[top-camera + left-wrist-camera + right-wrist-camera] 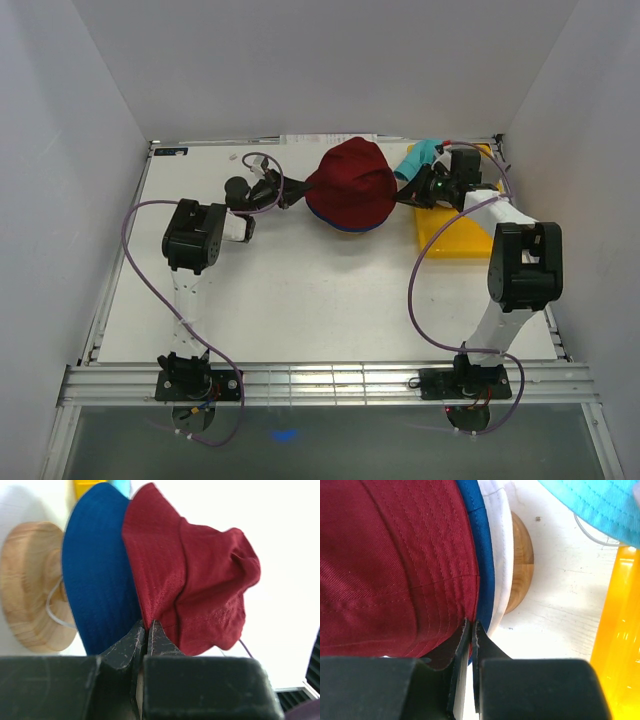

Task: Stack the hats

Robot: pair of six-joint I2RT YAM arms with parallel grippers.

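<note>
Much of the stack is hidden from me. From above, the red hat (pixel 350 185) sits toward the counter's (pixel 300 300) 12 o'clock edge and covers nearly all beneath it. Only a thin arc of the blue hat (pixel 338 228) peeps out under its brim at 6 o'clock.

The layers show only in my wrist views. Red twill is outermost, blue lies under it, then comes the pale edge of the white hat (pixel 501 555). Behind that is the rounded, grained wood of the stand (pixel 522 560). The crowns of the blue and white hats are covered, and my own fingers block the lower part of both views. A thin white cord (pixel 54 611) loops across the stand; what it belongs to I cannot make out.

My left claw (pixel 148 630), at the stack's 9 o'clock, is closed, pinching the red hat's brim where it meets the blue. My right claw (pixel 471 627), at 3 o'clock, is closed tight with its tips at the stitched red hem. Whether cloth lies between them I cannot tell.

The red hat is soft, finely ribbed cloth, its crown dented and folded, its brim ringed with rows of stitching. The teal hat (pixel 420 158) lies crumpled at 2 o'clock of the stack, partly behind my right wrist, at the far corner of the tray (pixel 450 240). The tray is a flat, glossy yellow plastic slab, cut off at the edge of the right wrist view.
</note>
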